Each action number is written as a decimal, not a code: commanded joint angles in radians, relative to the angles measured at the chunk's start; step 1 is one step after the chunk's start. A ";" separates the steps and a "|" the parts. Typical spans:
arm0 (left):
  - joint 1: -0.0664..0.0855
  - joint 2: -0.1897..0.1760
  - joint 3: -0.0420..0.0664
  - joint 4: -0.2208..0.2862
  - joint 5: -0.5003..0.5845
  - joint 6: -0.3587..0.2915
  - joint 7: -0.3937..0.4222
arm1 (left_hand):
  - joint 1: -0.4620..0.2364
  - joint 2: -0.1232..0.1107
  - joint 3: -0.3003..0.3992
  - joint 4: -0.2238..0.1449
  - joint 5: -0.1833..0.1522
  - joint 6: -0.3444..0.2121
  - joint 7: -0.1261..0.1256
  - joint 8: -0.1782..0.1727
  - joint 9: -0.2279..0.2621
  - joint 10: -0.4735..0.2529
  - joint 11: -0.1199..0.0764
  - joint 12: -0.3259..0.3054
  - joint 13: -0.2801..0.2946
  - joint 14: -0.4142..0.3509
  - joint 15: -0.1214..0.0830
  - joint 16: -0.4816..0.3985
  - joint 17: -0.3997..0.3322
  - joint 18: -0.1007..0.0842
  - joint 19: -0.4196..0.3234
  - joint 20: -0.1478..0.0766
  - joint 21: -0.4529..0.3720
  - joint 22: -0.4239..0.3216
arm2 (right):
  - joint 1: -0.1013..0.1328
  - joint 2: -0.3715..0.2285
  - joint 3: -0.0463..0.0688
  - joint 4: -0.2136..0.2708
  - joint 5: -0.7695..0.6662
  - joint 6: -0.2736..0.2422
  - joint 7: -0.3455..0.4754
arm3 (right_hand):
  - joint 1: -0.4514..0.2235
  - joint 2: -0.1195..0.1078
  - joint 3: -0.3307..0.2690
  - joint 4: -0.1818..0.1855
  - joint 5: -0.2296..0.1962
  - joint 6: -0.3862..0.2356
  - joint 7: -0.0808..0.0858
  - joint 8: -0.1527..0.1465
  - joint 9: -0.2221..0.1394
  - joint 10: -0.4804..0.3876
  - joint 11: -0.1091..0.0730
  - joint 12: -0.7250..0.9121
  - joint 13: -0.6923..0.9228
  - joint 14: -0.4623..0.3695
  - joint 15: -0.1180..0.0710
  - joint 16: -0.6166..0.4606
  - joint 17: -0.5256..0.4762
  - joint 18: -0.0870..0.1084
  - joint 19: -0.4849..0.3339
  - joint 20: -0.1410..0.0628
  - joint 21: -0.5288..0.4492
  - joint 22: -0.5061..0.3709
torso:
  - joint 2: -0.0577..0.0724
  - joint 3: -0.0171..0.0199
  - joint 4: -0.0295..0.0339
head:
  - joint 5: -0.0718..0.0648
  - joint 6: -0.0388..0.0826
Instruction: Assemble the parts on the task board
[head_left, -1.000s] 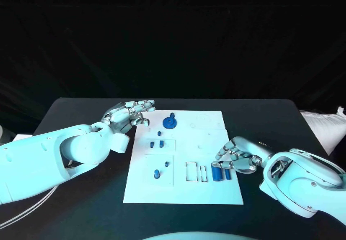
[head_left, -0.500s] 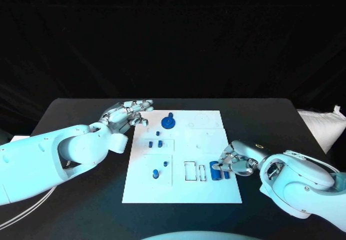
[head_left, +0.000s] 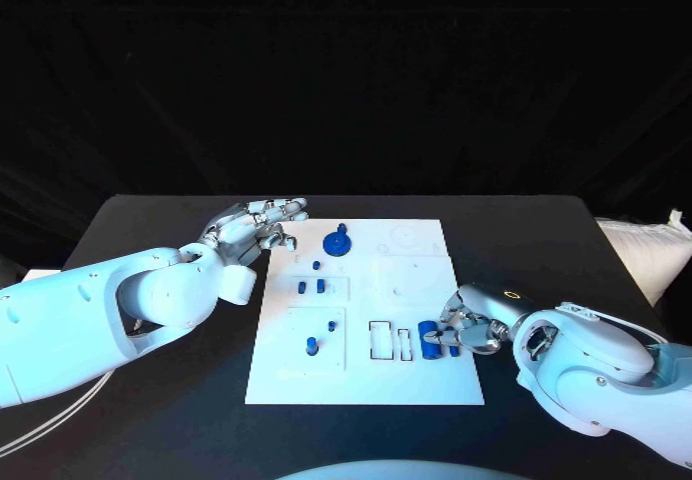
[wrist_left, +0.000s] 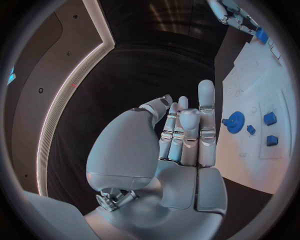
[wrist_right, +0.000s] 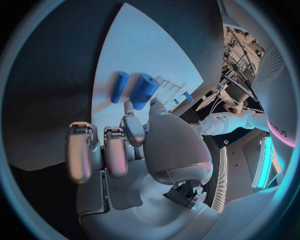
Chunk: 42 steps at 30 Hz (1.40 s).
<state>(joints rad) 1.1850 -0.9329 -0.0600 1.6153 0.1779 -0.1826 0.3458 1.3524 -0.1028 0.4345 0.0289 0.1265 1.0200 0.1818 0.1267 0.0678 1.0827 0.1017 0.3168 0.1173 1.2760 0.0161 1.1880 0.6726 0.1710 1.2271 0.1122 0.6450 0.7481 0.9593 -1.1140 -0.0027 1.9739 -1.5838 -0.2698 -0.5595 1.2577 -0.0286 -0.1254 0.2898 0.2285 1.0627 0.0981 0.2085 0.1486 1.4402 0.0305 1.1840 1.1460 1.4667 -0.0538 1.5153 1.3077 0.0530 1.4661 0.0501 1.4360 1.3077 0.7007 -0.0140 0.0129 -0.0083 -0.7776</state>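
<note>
Two hands at the board (head_left: 361, 390), left hand (head_left: 260, 226) empty with fingers apart beside its far corner, right hand (head_left: 464, 325) over two cylinders (head_left: 438, 337), grasp unclear.

Black bench (head_left: 159, 400), matte top. Black curtain backdrop (head_left: 346, 90) behind it, falling in soft folds across the full width. White padded bag or cushion (head_left: 646, 255) sits off the bench's right edge. Dark surroundings.
</note>
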 joint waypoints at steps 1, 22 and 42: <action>-0.001 0.001 0.000 0.001 -0.004 0.024 0.005 | -0.008 0.002 -0.005 -0.001 0.002 -0.006 -0.002 0.004 0.000 -0.007 0.000 0.003 0.001 -0.008 0.001 -0.004 -0.001 0.011 -0.007 0.003 0.002 -0.002 | -0.005 0.009 0.000 -0.007 -0.036 0.046 -0.018 | -0.014 -0.001 -0.009 0.000 -0.004 -0.002 -0.006 0.007 0.001 0.019 -0.019 0.168 0.206 0.087 -0.006 0.006 0.172 -0.007 0.032 -0.007 0.001 0.073 | 0.000 -0.0004 -0.0003 | 0.002 -0.002; -0.003 -0.001 0.000 0.001 -0.004 0.033 -0.004 | -0.013 0.002 -0.007 0.001 0.002 -0.007 -0.002 0.005 0.000 -0.009 0.000 0.007 0.002 -0.009 0.001 -0.004 -0.002 0.011 -0.008 0.003 0.002 -0.002 | -0.043 0.067 0.000 -0.047 -0.019 0.042 -0.023 | 0.017 0.021 -0.016 -0.007 0.025 0.015 -0.014 0.029 0.022 0.019 -0.026 0.165 0.215 0.088 -0.011 0.010 0.180 -0.009 0.035 -0.011 0.007 0.083 | -0.002 -0.0015 -0.0020 | 0.008 -0.005; -0.003 -0.001 -0.001 0.001 -0.004 0.038 -0.008 | -0.014 0.004 -0.006 0.002 0.002 -0.007 -0.003 0.005 0.000 -0.011 0.000 0.009 0.002 -0.009 0.001 -0.004 -0.004 0.011 -0.008 0.004 0.002 -0.002 | -0.034 0.034 0.018 0.013 0.081 -0.180 0.038 | 0.059 0.037 -0.028 -0.003 0.240 0.050 -0.033 0.040 0.063 0.044 -0.044 0.192 0.259 0.091 -0.027 0.019 0.196 -0.013 0.043 -0.026 0.020 0.101 | 0.000 -0.0009 -0.0002 | 0.005 0.000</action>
<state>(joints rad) 1.1819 -0.9346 -0.0608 1.6152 0.1778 -0.1659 0.3361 1.3484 -0.0988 0.4317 0.0317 0.1265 1.0200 0.1817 0.1267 0.0677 1.0791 0.0980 0.3215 0.1177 1.2724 0.0198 1.1880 0.6696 0.1709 1.2236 0.1158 0.6450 0.7474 0.9251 -1.0785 0.0152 1.9830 -1.5410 -0.3950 -0.5538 1.3087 0.0003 -0.1478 0.2867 0.4619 1.0988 0.0694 0.2494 0.1934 1.4381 0.0183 1.2033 1.1505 1.4667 -0.0715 1.5299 1.3080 0.0532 1.4662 0.0286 1.4524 1.3073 0.7003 -0.0143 0.0126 -0.0038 -0.7773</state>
